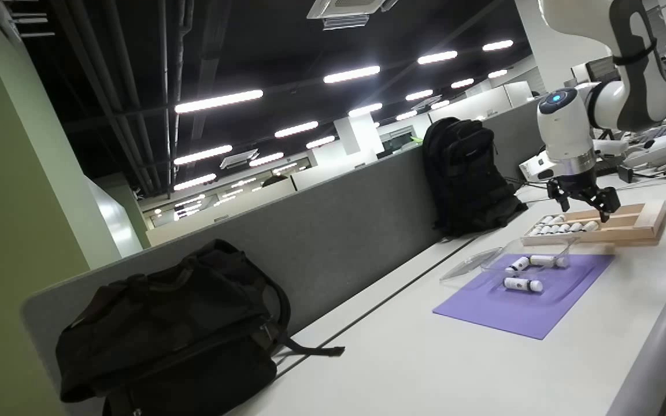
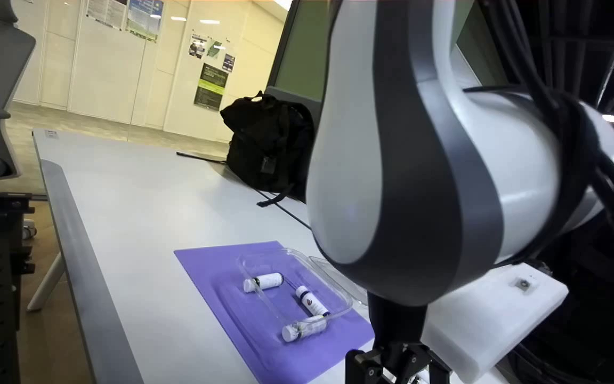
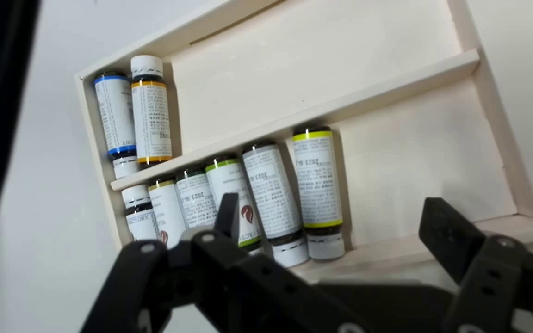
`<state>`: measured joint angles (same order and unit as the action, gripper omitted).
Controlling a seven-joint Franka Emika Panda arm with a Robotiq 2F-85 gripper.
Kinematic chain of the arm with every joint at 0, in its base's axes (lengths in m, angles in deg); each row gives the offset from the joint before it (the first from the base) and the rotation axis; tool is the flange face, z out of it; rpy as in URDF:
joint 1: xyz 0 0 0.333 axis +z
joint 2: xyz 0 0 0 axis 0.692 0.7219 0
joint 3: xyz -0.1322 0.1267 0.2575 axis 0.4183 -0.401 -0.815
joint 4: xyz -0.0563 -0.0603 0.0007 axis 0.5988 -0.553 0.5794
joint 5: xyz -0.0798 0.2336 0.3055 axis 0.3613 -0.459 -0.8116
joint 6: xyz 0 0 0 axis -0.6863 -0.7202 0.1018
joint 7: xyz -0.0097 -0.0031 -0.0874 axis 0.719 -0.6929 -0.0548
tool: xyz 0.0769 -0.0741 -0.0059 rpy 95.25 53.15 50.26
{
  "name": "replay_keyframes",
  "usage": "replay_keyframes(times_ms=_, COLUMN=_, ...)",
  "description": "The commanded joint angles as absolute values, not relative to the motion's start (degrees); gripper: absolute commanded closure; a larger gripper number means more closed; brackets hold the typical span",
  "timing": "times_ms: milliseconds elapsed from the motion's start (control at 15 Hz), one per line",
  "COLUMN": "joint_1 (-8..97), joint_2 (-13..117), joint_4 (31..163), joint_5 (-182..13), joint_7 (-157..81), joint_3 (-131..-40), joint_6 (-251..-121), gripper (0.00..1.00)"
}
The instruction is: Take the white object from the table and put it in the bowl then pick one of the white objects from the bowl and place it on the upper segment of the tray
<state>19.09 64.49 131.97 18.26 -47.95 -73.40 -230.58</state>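
The white objects are small white-labelled, white-capped bottles. Some lie in the bowl, a low clear plastic container (image 1: 564, 248), on the purple mat; one bottle (image 1: 522, 284) lies nearest the camera in an exterior view, and I cannot tell if it is inside the walls. Bottles also show in an exterior view (image 2: 311, 300). The light-wood tray (image 3: 414, 162) has two long compartments. In the wrist view, the upper one holds two bottles (image 3: 153, 120) at its left end; the lower holds several, ending with a yellow-banded bottle (image 3: 317, 180). My gripper (image 1: 584, 209) is open and empty above the tray.
A clear lid-like piece (image 1: 472, 263) lies beside the container. The purple mat (image 1: 532, 318) lies under the container on the white table. Black backpacks (image 1: 466, 179) stand along the grey partition (image 1: 356, 214). The arm (image 2: 413, 160) hides the tray in an exterior view.
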Motion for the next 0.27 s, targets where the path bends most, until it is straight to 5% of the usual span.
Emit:
replay_keyframes(times_ms=0, joint_1=19.1, joint_2=63.8, joint_4=132.8, joint_5=16.0, joint_7=-48.5, joint_3=-73.4, joint_6=-230.3, gripper=0.00)
replay_keyframes(times_ms=200, joint_1=19.2, joint_2=62.3, joint_4=134.1, joint_5=13.7, joint_7=-49.0, joint_3=-73.4, joint_6=-229.6, gripper=0.00)
